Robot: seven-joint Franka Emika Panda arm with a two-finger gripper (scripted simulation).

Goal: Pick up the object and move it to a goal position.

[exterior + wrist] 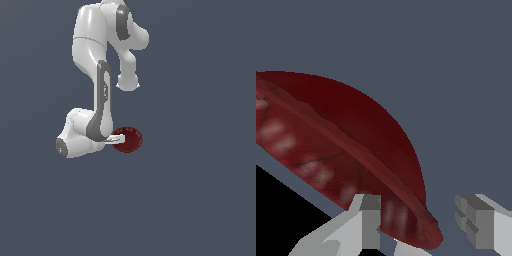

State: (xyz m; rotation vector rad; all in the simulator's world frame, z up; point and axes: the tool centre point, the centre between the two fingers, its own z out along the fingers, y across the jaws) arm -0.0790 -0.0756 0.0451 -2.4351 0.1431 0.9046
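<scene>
Close to our wrist camera, our gripper (423,227) stands with its jaws apart, one finger (368,220) at the dark red object's (351,145) ridged rim and the other clear, so we judge closing now could merely tip it away.

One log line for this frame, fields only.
gripper: open, straddling rim | small dark red ridged bowl-like object: not gripped | goal: not visible
</scene>
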